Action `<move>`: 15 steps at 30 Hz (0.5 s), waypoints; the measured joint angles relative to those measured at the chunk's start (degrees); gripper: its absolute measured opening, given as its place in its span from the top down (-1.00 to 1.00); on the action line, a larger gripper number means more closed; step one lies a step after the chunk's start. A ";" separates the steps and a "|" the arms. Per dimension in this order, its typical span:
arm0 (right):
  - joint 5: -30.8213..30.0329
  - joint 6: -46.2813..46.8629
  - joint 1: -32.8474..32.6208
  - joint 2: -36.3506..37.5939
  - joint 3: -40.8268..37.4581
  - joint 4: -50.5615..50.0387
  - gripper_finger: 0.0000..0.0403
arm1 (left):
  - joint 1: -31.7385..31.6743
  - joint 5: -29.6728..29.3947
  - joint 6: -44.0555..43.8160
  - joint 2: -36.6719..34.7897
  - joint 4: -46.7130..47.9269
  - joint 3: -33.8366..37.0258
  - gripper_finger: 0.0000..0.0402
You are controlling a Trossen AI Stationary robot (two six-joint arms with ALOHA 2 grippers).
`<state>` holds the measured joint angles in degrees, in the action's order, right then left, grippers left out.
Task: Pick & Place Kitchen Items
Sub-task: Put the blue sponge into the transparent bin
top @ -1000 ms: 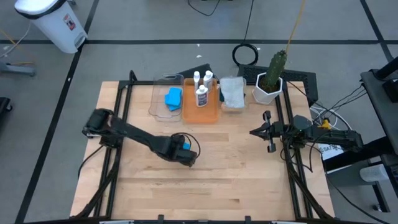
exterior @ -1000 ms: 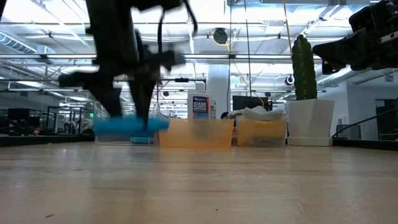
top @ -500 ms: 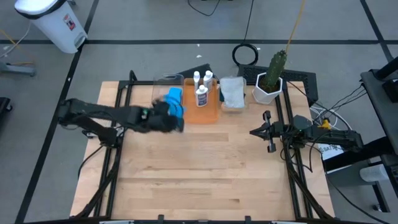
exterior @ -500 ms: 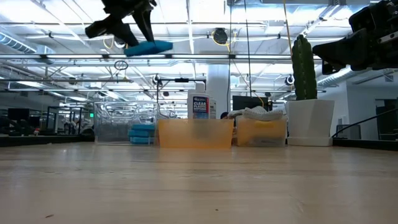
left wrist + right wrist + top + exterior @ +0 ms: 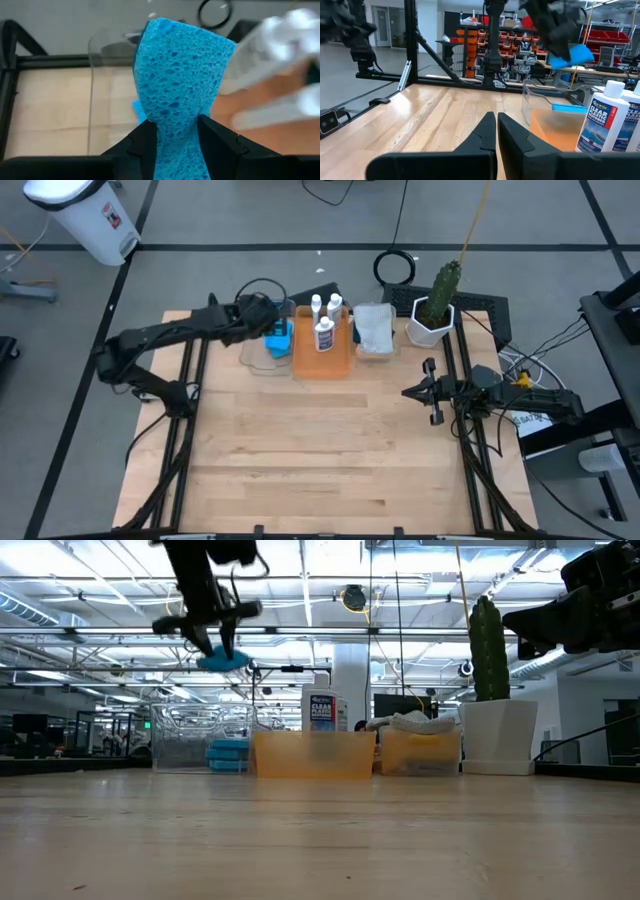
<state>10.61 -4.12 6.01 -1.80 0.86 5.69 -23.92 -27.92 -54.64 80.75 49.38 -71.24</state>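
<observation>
My left gripper point(image 5: 262, 315) is high above the clear bin point(image 5: 258, 348) at the table's far side and is shut on a bright blue sponge point(image 5: 180, 75). The sponge also shows in the low view point(image 5: 224, 660). Another blue sponge point(image 5: 278, 338) lies in the clear bin. White labelled bottles point(image 5: 324, 330) stand in the orange bin point(image 5: 322, 360). A pale folded cloth point(image 5: 373, 325) lies in the bin to the right of it. My right gripper point(image 5: 430, 392) waits shut and empty at the table's right edge. My left gripper pinches the sponge between its two fingers point(image 5: 145, 145), on its two narrow side edges near one end point(image 5: 175, 135). The sponge is squeezed narrow there. The fingers point down from above. The sponge sticks out beyond the fingertips, lifted clear above the clear bin.
A white pot with a green cactus point(image 5: 433, 310) stands at the far right corner. The three bins stand in a row along the far edge. The wooden table top point(image 5: 330, 450) stretches toward the near edge. Black frame rails point(image 5: 190, 380) run along both sides.
My left gripper has gone up from the middle of the table and toward the far edge, to over the clear bin, still shut on the blue sponge. The sponge has been lifted from table height to well above the bins.
</observation>
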 joint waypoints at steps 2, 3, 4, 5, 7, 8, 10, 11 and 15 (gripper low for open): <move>0.00 0.00 0.01 0.02 -0.01 0.02 1.00 | -2.68 2.06 1.34 2.63 -0.54 0.00 0.32; 0.00 0.00 0.01 0.00 0.00 0.00 1.00 | -3.80 3.09 2.01 4.20 -0.91 0.00 0.33; 0.00 0.00 0.00 0.00 0.00 0.00 1.00 | -4.77 3.95 2.74 5.72 -1.66 0.00 0.33; 0.00 0.00 0.01 0.02 0.00 0.02 1.00 | -5.61 4.85 3.43 7.30 -2.57 0.00 0.33; 0.00 0.00 0.01 0.00 0.00 0.02 1.00 | -6.97 7.20 4.42 10.37 -4.68 0.00 0.32; 0.00 0.00 0.01 0.01 -0.01 0.02 1.00 | -7.57 8.52 4.95 11.87 -5.93 0.00 0.32; 0.00 0.00 0.01 0.00 -0.01 0.01 1.00 | -8.64 10.95 6.52 14.71 -7.96 0.00 0.29; 0.00 0.00 0.01 0.01 0.00 0.02 1.00 | -9.04 11.94 7.39 15.98 -8.77 0.00 0.25; 0.00 0.00 0.01 0.02 -0.01 0.02 1.00 | -10.82 14.69 9.30 19.22 -9.24 0.00 0.01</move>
<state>10.61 -4.12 6.02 -1.79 0.85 5.72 -34.74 -13.23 -45.35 99.97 40.14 -71.24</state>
